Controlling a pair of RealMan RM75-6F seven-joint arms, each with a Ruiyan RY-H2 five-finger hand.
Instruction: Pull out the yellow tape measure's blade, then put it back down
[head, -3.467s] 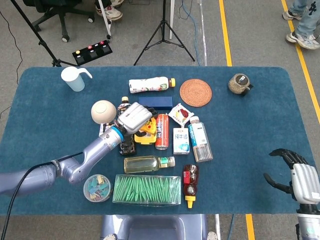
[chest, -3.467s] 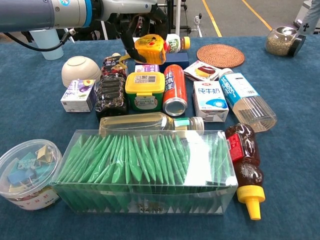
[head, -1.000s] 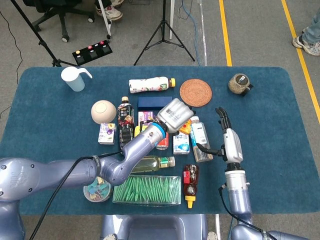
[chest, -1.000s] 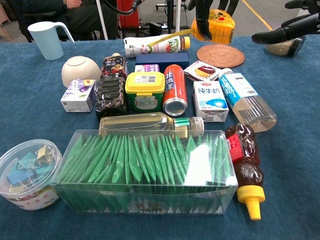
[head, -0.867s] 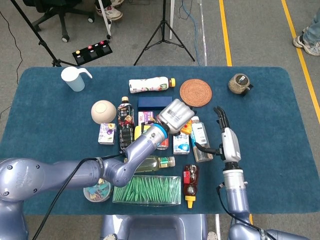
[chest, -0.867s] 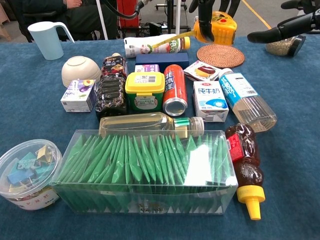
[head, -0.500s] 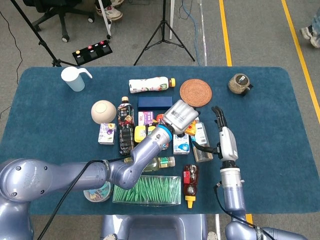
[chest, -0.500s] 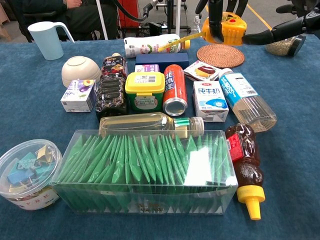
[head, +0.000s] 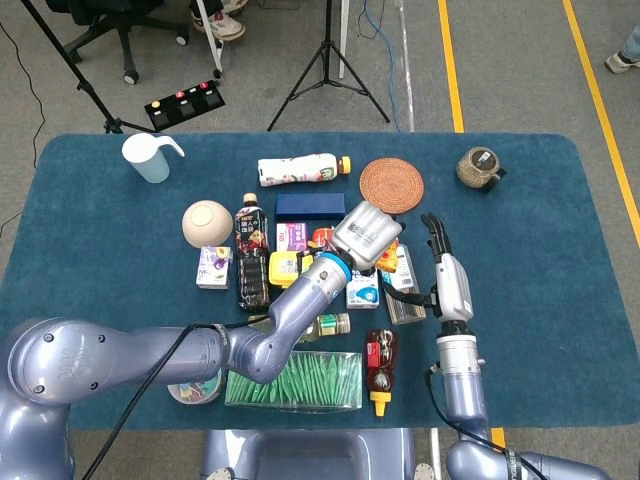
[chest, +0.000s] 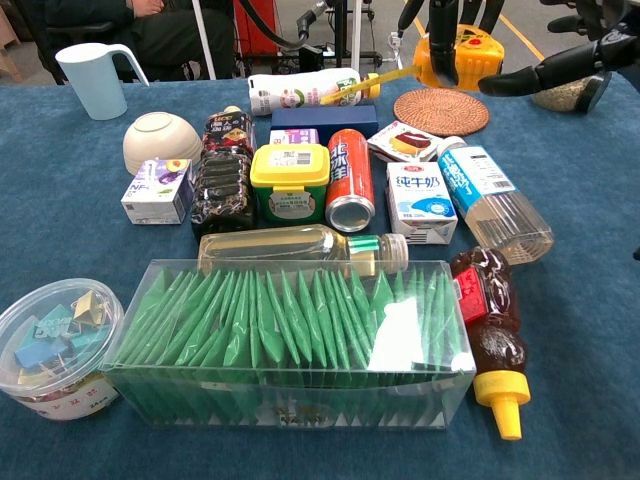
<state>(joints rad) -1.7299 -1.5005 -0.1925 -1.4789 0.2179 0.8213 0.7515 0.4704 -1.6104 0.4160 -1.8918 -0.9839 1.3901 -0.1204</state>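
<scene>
Tape measure (head: 387, 256) is held above the clutter in the head view, gripped by the left hand (head: 366, 236); the right hand (head: 447, 280) is just beside it, fingers spread, holding nothing. In the chest view the measure (chest: 466, 52) is raised over the coaster (chest: 441, 110), a short blade (chest: 368, 84) sticking out leftwards.

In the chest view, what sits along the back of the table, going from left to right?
Pale blue jug → white bottle lying on its side → yellow tape measure held up by the left hand → woven coaster → glass jar.
</scene>
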